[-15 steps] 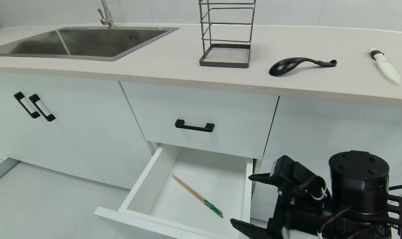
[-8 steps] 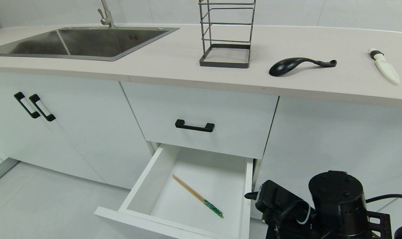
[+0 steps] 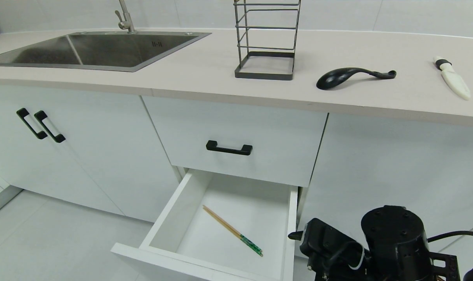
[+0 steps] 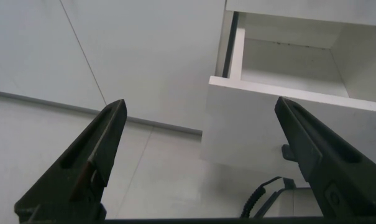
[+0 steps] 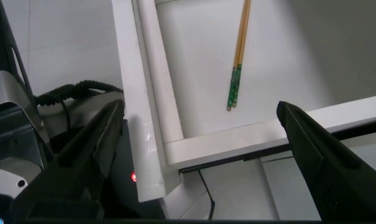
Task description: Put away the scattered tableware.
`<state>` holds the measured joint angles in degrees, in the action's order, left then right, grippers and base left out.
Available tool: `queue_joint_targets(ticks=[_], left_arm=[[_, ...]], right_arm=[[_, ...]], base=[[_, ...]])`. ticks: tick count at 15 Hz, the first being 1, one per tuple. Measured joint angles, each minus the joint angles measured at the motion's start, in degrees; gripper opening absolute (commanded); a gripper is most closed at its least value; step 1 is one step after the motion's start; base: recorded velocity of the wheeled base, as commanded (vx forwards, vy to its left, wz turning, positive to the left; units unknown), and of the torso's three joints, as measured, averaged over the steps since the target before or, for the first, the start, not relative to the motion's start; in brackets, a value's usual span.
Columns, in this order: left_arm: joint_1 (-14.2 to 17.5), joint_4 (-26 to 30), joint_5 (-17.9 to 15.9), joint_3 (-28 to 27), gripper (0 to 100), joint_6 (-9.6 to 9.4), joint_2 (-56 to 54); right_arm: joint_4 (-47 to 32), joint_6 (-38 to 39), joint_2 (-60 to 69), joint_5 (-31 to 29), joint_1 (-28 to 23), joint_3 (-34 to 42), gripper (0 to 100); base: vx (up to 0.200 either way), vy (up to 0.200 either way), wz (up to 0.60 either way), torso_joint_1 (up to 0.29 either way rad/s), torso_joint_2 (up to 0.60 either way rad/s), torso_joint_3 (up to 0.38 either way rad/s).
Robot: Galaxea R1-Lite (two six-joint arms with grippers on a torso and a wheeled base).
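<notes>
A pair of wooden chopsticks [image 3: 232, 230] with green tips lies inside the open white drawer [image 3: 291, 218]. On the counter lie a black ladle [image 3: 351, 76] and a white knife with a black band [image 3: 453, 78]. My right arm's wrist [image 3: 392, 242] hangs low beside the drawer's right wall. In the right wrist view my right gripper [image 5: 200, 162] is open and holds nothing, above the drawer's corner [image 5: 144, 93], with the chopsticks [image 5: 239, 56] a little farther in. My left gripper [image 4: 206, 162] is open and holds nothing, low near the floor, facing the drawer [image 4: 287, 93].
A dark wire rack [image 3: 266, 39] stands on the counter left of the ladle. A steel sink [image 3: 103, 48] with a tap is at the far left. A shut drawer with a black handle [image 3: 229, 148] sits above the open one. Cabinet doors lie left.
My right arm has dropped lower and one of its fingers has left the bottom of the head view. The chopsticks, ladle and knife have not moved.
</notes>
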<state>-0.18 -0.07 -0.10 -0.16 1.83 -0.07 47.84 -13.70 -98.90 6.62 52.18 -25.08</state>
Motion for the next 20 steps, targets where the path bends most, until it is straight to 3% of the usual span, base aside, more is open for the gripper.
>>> queue_joint_targets(ticks=[7,17,20], left_arm=[[0.02,0.02,-0.01,0.02,100,0.0,0.0],[0.0,0.02,0.02,0.02,100,-0.02,0.0],[-0.02,0.07,0.02,0.0,100,0.0,0.0]], right_arm=[[-0.18,0.07,-0.11,0.35,0.99,0.96,100],[0.01,0.18,-0.24,0.33,1.02,1.55,100],[0.0,0.18,-0.38,0.3,1.02,-1.51,100]], base=[[0.0,0.0,0.0,0.185,-0.12,-0.096],[0.0,0.0,0.0,0.188,-0.56,-0.22],[0.0,0.0,0.0,0.382,-0.49,-0.229]])
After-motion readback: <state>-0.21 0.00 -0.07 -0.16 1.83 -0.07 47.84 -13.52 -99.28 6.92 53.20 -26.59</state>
